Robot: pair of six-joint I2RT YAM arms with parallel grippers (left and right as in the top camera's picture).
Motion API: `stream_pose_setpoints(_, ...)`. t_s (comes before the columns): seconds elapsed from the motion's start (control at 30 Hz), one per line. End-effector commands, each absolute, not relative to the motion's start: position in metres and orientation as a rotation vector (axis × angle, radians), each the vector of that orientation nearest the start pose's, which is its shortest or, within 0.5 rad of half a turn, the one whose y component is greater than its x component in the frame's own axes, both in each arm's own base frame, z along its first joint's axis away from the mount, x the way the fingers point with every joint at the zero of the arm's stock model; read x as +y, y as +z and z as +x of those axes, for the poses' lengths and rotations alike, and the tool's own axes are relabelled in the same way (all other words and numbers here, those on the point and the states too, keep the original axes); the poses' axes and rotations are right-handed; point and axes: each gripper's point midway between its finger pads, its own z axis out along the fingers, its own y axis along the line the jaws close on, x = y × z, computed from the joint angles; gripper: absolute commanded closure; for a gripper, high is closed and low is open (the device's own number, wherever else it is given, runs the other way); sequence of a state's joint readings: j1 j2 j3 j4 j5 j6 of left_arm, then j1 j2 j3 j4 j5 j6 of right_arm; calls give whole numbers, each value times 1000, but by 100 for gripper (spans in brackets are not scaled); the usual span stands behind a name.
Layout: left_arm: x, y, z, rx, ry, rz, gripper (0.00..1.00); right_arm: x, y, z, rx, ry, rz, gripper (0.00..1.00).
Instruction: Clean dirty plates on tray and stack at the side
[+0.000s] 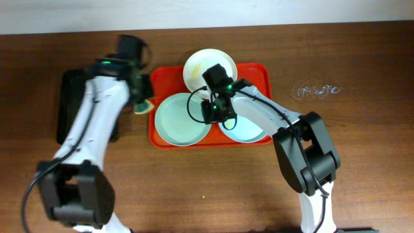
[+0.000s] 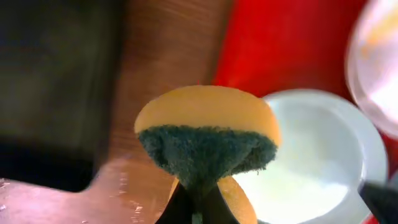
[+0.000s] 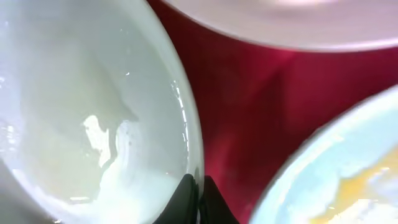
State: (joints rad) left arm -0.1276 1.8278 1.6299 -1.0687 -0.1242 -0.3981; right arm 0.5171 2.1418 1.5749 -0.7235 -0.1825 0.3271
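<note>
A sponge (image 2: 208,134) is held pinched in the left gripper (image 2: 196,202) just left of the tray (image 1: 257,70), ready for scrubbing. The near-left mint plate (image 1: 181,120), lying on the tray, appears clamped at its rim by the right gripper (image 3: 198,190), probably to move it.

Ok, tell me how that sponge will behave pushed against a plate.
The sponge looks soft: it pinches to a narrow waist in the left jaws, so it will probably flatten under pressure. Its green scouring face looks rough, so it should drag rather than slide on the plate.
</note>
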Motion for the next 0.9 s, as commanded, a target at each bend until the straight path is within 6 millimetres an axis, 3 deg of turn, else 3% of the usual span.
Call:
stream_pose_setpoints(0.0, 13, 168, 410, 2721, 1, -598, 100, 256, 124, 426, 2599, 114, -508, 96)
stream_pose_setpoints(0.07, 33, 167, 407, 2714, 4, -670, 100, 256, 178, 437, 2365, -270, -631, 96)
stream_pose_setpoints(0.2, 35, 167, 407, 2713, 6, -675, 100, 269, 243, 429, 2012, -790, -741, 96)
stream_pose_setpoints(0.3, 35, 167, 407, 2713, 6, -675, 100, 277, 278, 415, 1844, -1026, -740, 96)
stream_pose_setpoints(0.37, 35, 167, 407, 2713, 6, -675, 100, 278, 291, 411, 1798, -1085, -692, 96)
stream_pose_setpoints(0.47, 35, 167, 407, 2713, 6, -675, 100, 278, 293, 409, 1792, -1090, -684, 96)
stream_pose_setpoints(0.53, 35, 166, 407, 2713, 7, -676, 100, 286, 283, 410, 1831, -973, -662, 96)
stream_pose_setpoints(0.57, 35, 166, 407, 2714, 7, -675, 100, 298, 261, 407, 1904, -832, -730, 96)
stream_pose_setpoints(0.6, 35, 164, 406, 2720, 8, -676, 100, 320, 217, 403, 2031, -592, -912, 96)
stream_pose_setpoints(0.63, 35, 161, 404, 2727, 11, -678, 100, 325, 180, 403, 2124, -435, -1013, 96)
stream_pose_setpoints(0.7, 35, 158, 402, 2736, 12, -679, 100, 294, 160, 414, 2207, -500, -1007, 96)
stream_pose_setpoints(0.73, 35, 157, 402, 2737, 13, -680, 100, 279, 167, 419, 2212, -547, -972, 96)
stream_pose_setpoints(0.8, 35, 158, 403, 2733, 11, -679, 100, 257, 206, 426, 2157, -629, -859, 96)
stream_pose_setpoints(0.87, 35, 158, 403, 2734, 12, -678, 100, 254, 232, 421, 2127, -588, -820, 96)
